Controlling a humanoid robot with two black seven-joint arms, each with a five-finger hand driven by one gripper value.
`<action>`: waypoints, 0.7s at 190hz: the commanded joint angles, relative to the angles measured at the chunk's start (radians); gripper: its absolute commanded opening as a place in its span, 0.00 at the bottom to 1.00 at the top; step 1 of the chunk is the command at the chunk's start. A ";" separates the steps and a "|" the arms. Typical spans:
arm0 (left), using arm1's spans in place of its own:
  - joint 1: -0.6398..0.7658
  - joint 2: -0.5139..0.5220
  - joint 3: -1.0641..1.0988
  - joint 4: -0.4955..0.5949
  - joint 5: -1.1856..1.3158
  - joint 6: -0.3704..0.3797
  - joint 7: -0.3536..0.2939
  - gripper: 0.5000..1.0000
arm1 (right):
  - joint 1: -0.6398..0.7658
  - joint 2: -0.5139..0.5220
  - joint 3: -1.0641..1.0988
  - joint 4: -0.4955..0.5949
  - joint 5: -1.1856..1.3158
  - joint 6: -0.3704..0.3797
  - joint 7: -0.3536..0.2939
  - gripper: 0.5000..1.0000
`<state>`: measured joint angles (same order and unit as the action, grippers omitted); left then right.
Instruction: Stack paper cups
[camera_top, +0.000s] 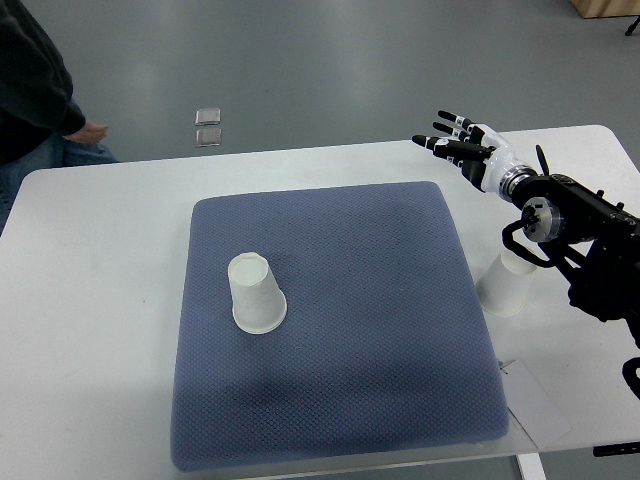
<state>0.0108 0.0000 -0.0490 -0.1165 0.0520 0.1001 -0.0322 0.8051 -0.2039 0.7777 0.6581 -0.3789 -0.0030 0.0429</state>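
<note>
A white paper cup (256, 292) stands upside down on the blue mat (340, 330), left of its middle. A second white paper cup (506, 287) stands on the table just off the mat's right edge, partly hidden under my right forearm. My right hand (455, 140) hovers beyond the mat's far right corner with its fingers spread, holding nothing. It is well apart from both cups. My left arm does not show.
The white table (100, 300) carries the mat. A person in dark clothes (35, 90) stands at the far left corner. Two small shiny squares (208, 127) lie on the floor past the table. A sheet of paper (535, 400) lies near the mat's right front corner.
</note>
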 joint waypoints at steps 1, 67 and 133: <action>0.000 0.000 0.000 0.000 0.000 0.000 0.000 1.00 | 0.000 0.000 0.000 0.000 0.000 0.001 0.000 0.83; 0.001 0.000 0.001 0.000 -0.001 0.001 0.000 1.00 | 0.000 0.000 0.002 -0.002 0.000 0.001 0.000 0.83; 0.001 0.000 0.001 0.000 -0.001 0.001 0.000 1.00 | 0.000 0.001 0.003 0.000 0.002 0.001 0.000 0.83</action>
<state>0.0122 0.0000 -0.0476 -0.1171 0.0506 0.0999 -0.0322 0.8050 -0.2043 0.7806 0.6572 -0.3776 -0.0015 0.0429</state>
